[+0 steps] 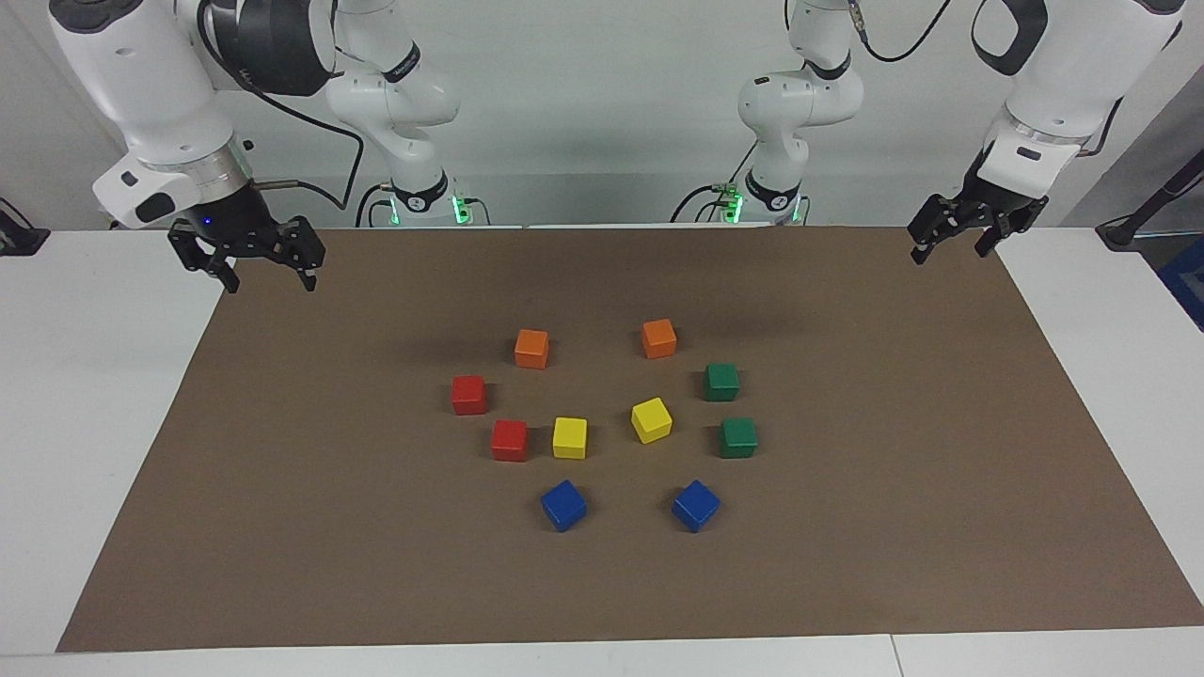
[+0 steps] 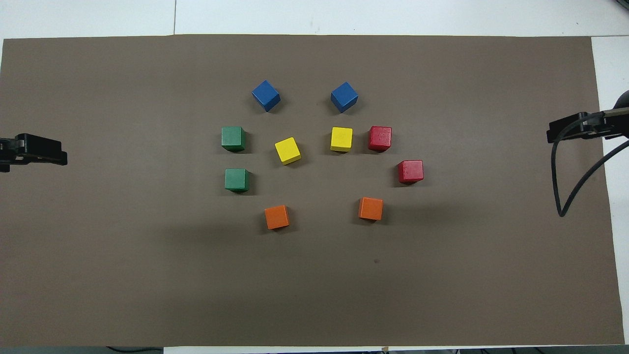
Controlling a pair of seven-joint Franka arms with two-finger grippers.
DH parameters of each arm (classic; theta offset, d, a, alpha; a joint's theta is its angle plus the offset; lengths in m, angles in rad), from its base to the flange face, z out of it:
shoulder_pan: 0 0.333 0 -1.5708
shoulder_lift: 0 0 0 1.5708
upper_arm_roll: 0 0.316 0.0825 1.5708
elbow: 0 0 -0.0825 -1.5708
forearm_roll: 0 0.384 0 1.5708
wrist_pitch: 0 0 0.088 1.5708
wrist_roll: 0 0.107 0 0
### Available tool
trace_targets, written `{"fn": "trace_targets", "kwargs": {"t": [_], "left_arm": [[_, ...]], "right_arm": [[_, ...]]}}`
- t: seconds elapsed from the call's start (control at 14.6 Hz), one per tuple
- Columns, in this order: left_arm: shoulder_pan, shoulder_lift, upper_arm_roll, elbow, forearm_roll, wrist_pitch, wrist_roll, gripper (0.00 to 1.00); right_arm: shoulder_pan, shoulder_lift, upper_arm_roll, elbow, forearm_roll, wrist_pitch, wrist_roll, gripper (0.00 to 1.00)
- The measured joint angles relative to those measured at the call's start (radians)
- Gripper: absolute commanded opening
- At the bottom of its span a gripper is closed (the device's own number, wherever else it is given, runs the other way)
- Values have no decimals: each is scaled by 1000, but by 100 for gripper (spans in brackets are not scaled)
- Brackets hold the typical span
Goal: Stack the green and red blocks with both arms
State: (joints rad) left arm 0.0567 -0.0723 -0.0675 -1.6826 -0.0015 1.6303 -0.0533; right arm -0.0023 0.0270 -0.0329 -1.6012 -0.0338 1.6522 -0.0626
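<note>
My left arm: raised, forearm angled down from the elbow, waiting at its own end of the table. My left hand [image 1: 952, 241]: hanging in the air, fingers spread apart, holding nothing. My right arm: raised likewise, wrist turned downward at its own end. My right hand [image 1: 268, 268]: hanging above the table's edge, fingers spread wide, holding nothing.

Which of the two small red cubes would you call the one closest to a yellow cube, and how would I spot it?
Find the ring of small coloured cubes in the middle of the brown paper mat. Toward the right arm's end of that ring sit two matte red cubes. The one meant is farther from the robots and sits right beside a yellow cube, while the other red cube stands alone.
</note>
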Motion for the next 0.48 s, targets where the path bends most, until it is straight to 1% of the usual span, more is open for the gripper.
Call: {"fn": "trace_targets", "kwargs": {"t": [0.48], "left_arm": [[-2,0,-2,0,-3,4,0,100]], "right_arm": [[0,-4,0,-6,1,0,0,100]]}}
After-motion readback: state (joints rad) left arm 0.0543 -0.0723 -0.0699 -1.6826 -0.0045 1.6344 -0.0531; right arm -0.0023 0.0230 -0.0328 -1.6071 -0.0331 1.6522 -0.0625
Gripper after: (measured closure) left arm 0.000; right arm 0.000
